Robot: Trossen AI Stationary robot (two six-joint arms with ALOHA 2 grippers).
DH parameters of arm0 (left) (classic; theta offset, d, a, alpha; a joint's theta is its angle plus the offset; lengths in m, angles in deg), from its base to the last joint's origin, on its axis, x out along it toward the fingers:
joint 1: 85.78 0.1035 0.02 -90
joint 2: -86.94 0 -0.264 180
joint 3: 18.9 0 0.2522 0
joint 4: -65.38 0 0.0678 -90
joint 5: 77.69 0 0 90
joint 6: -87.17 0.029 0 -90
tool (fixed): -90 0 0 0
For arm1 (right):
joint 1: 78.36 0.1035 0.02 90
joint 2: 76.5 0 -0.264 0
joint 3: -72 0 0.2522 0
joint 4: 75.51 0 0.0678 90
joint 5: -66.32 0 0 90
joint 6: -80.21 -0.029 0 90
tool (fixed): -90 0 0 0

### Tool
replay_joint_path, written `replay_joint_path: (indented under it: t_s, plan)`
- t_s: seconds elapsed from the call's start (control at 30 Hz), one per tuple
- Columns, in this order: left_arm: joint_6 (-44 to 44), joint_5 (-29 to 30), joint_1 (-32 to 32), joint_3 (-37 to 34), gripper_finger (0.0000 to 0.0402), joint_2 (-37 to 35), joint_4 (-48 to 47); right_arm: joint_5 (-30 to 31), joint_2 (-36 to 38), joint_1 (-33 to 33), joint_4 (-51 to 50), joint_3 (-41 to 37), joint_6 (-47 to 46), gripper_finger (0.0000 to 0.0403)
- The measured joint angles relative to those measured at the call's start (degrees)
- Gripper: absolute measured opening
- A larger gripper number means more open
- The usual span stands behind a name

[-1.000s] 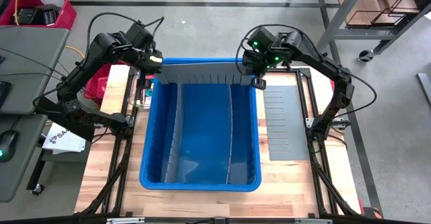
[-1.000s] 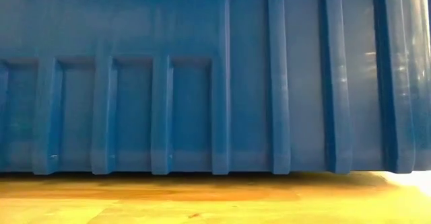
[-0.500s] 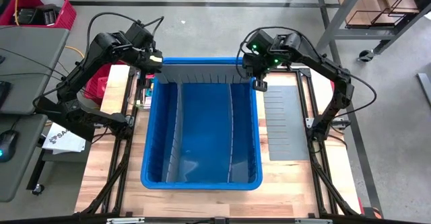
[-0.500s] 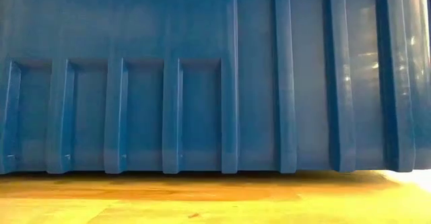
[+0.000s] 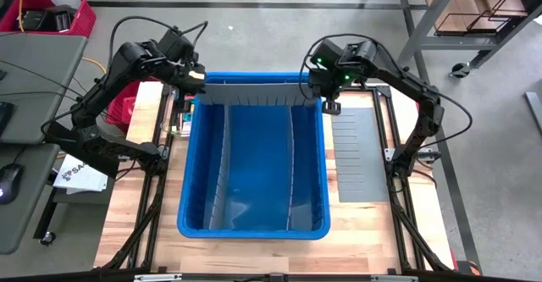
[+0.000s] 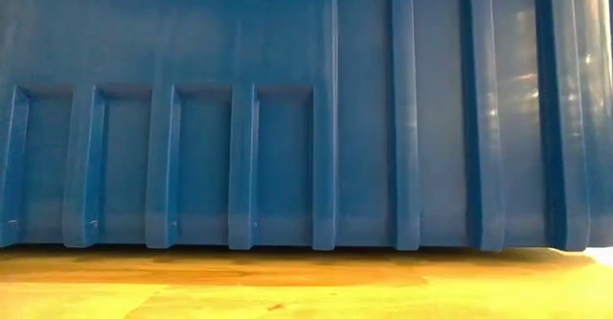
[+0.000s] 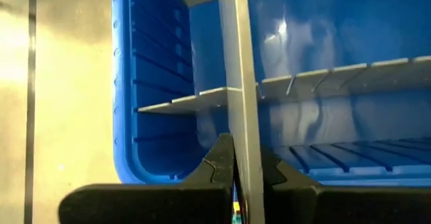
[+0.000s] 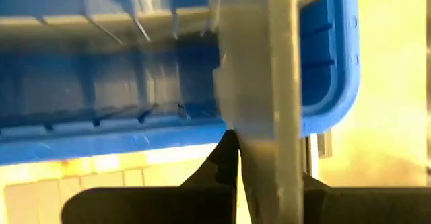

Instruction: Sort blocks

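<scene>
Wood planking of the table (image 5: 161, 257) is seen under the blue bin (image 5: 253, 229), with grey concrete floor around it. A grey divider panel (image 5: 254, 92) is held across the bin's far end, pinched at 1 end by the left gripper (image 5: 194, 79) and at the other by the right gripper (image 5: 325, 104). 2 dividers stand inside the bin. Another panel (image 5: 360, 159) lies flat just right of the bin. Small coloured pieces, possibly blocks (image 5: 175, 117), are glimpsed left of the bin.
</scene>
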Motion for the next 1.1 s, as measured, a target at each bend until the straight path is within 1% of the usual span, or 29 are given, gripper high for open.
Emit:
replay_joint_path:
  t_s: [0.07, 0.17, 0.3, 0.47, 0.57, 0.73, 0.97, 1.1]
  plan:
    - [0.0, 0.2, 0.0, 0.0, 0.0, -0.1, -0.4, 2.4, -0.1, -0.1, -1.8, -0.2, -0.4, 0.0002]
    - [0.0, 0.6, 0.0, 0.0, 0.0001, -0.1, -0.3, 3.2, 0.0, -0.3, -0.8, -0.1, -1.2, 0.0002]
    - [-1.2, 2.8, 0.0, 0.0, 0.0007, -0.1, -0.2, 2.7, 0.0, 0.3, -0.8, -0.1, -1.3, 0.0001]
    - [-2.8, 4.0, 0.0, 0.0, 0.0019, -0.1, -0.6, 3.2, 0.5, 1.2, -0.3, -0.1, -1.3, 0.0001]
    - [-3.0, 4.3, 0.0, 0.0, 0.0024, -0.1, -0.5, 4.3, 0.9, 1.3, 0.2, 0.0, -1.2, 0.0]
    - [-5.1, 4.0, 0.0, 0.0, 0.0034, -0.1, -0.2, 4.3, 1.6, 1.3, 0.4, 0.0, -2.6, 0.0]
    - [-7.3, 4.0, 0.0, -0.1, 0.0076, -0.1, -0.1, 4.4, 2.5, 1.3, 0.8, 0.1, -4.0, 0.0013]
    - [-7.5, 7.3, -0.4, 1.1, 0.0108, -0.7, -0.4, 4.9, 3.2, 1.3, 0.9, 0.4, -4.1, 0.0025]
